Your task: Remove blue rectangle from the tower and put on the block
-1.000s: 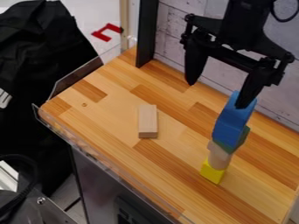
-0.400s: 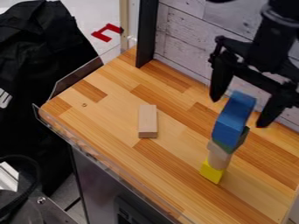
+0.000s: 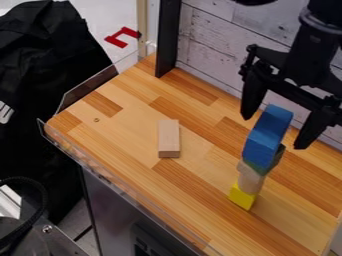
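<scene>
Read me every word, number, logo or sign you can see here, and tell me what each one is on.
There is no text that I can read.
White mark on the black cloth at the left edge: too small to tell if it is lettering.
Blue rectangle and wooden block: no lettering seen.

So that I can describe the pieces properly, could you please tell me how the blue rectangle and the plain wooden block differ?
The blue rectangle is painted blue, while the wooden block is pale, bare-looking wood. The blue rectangle sits on top of the tower, whereas the wooden block lies flat directly on the table. Both are long, straight-edged pieces.
</scene>
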Tool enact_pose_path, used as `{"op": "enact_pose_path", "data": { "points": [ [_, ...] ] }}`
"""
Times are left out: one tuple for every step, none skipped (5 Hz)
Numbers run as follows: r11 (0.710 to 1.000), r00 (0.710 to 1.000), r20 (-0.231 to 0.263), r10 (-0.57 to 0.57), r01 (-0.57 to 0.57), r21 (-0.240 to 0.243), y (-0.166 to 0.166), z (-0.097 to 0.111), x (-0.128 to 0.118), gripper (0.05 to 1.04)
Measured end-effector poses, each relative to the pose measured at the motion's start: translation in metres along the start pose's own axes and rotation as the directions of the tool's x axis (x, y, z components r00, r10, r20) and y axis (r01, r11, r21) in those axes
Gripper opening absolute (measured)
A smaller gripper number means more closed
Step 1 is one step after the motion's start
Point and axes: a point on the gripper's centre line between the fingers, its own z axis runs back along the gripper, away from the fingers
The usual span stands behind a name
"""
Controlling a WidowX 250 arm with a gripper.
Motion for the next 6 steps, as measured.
{"op": "enact_pose_path", "data": {
  "points": [
    [1.000,1.000,-0.015,0.017,-0.018,-0.015,0.001,-0.006,-0.002,0.999],
    [0.999,0.999,-0.042,0.026,-0.027,-0.024,0.002,-0.016,0.001,0.999],
    [0.998,0.998,-0.052,0.046,-0.048,-0.035,0.006,-0.019,0.004,0.961],
    [0.997,0.997,-0.055,0.062,-0.064,-0.050,0.008,-0.022,0.005,0.684],
    [0.996,0.996,-0.050,0.074,-0.077,-0.053,0.010,-0.022,0.007,0.564],
    [0.996,0.996,-0.052,0.076,-0.078,-0.052,0.009,-0.021,0.006,0.564]
  ]
}}
